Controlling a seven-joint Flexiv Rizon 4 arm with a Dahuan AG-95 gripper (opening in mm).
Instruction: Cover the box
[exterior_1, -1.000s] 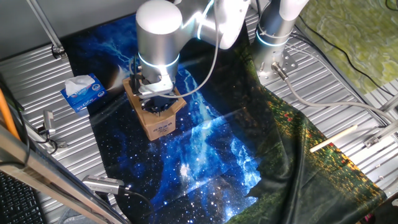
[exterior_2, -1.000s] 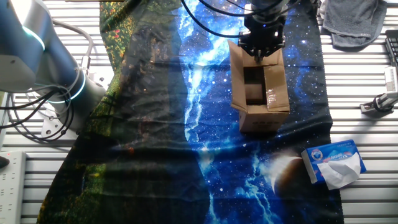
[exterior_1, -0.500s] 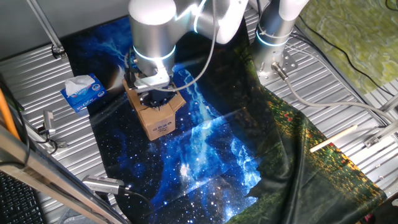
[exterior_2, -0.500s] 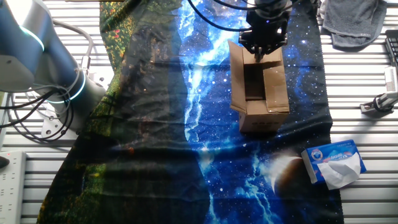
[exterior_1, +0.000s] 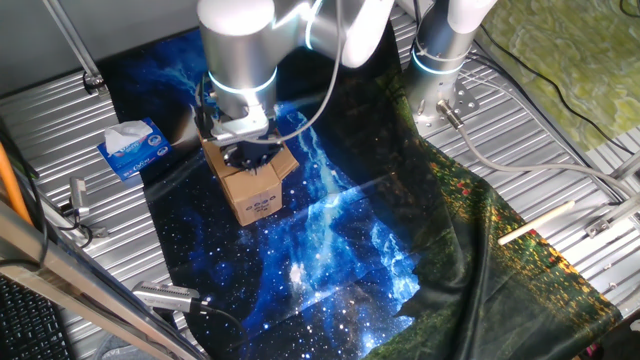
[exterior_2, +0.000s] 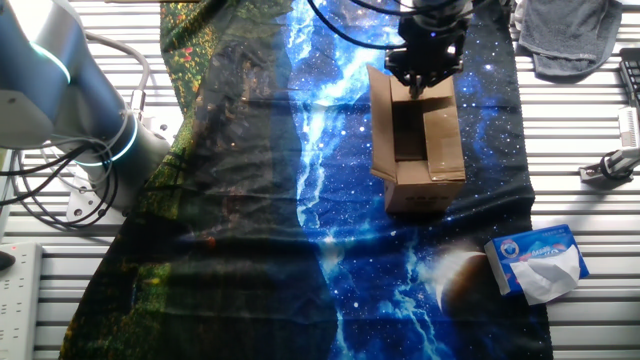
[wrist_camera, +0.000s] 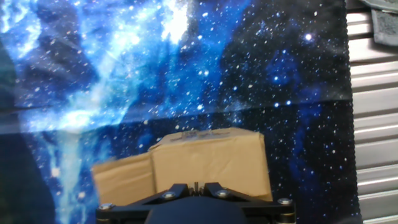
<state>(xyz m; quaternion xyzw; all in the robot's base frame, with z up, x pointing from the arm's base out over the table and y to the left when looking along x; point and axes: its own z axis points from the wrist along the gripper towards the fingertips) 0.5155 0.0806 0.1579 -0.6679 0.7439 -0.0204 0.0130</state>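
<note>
Jaws (exterior_2: 424, 80) over the box (exterior_2: 418, 150) far rim (top open).

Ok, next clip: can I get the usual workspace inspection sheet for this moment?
Surface: ribbed metal table under a galaxy-print cloth.
Job's things: cardboard box upright on the cloth, top open, flaps not closed.
Clutter: tissue box, grey rag, wooden stick.
Grippers: gripper at the box's far rim; shut.
Cables: black cables by the arm base.
Surroundings: green patterned fabric beyond the table.
</note>
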